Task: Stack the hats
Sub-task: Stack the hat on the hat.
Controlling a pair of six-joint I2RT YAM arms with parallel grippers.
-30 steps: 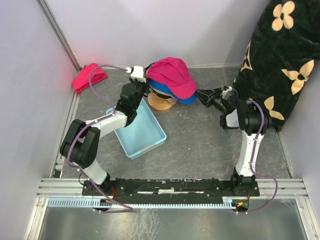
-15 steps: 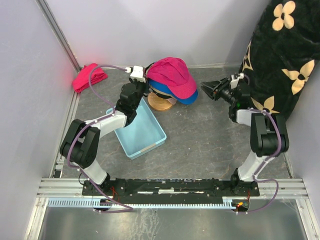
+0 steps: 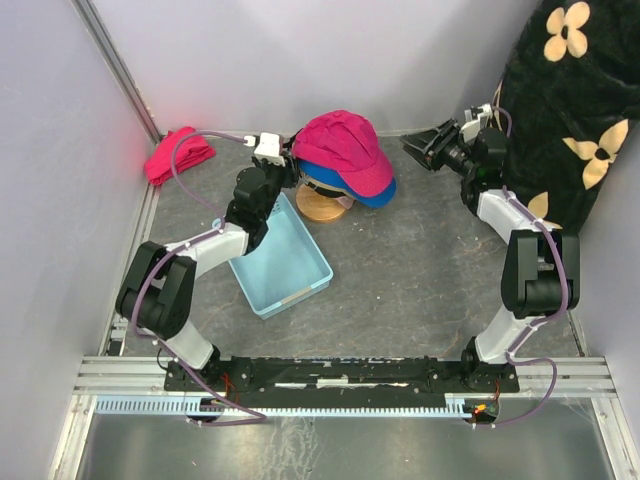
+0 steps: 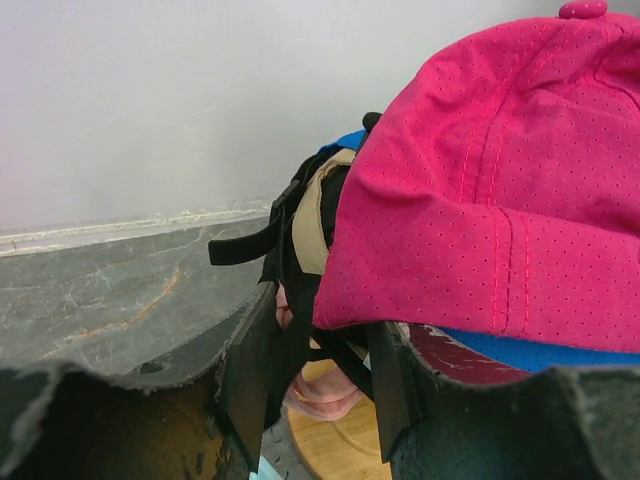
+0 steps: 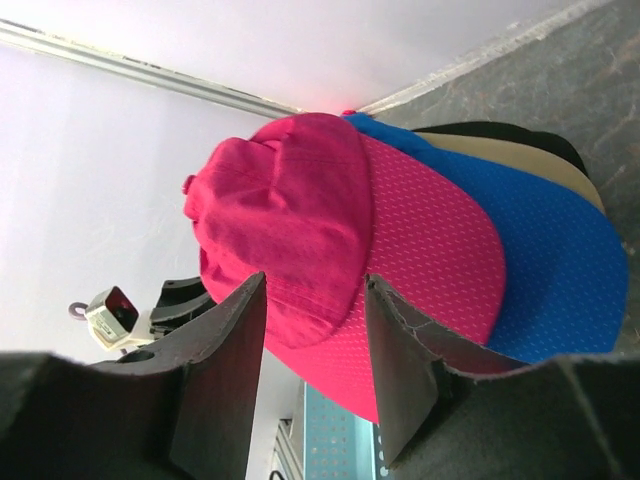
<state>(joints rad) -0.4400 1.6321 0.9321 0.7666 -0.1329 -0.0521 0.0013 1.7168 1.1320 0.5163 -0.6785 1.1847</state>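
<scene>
While left pincer (image 4: 320,345) opens, right pincer (image 3: 422,147) retreats

Light blue plastic bin (image 3: 287,258) sits left of centre on the grey table (image 3: 420,270), turned so its long axis runs roughly 11 to 5 o'clock. Round wooden stand (image 3: 322,206) is just beside the bin's 1 o'clock corner, only its base showing. Red-pink cloth bundle (image 3: 178,155) lies at 10 o'clock by the left wall. Black fabric with cream flower print (image 3: 570,110) fills the 2 o'clock corner. Aluminium rail (image 3: 340,372) runs along the 6 o'clock edge.
</scene>
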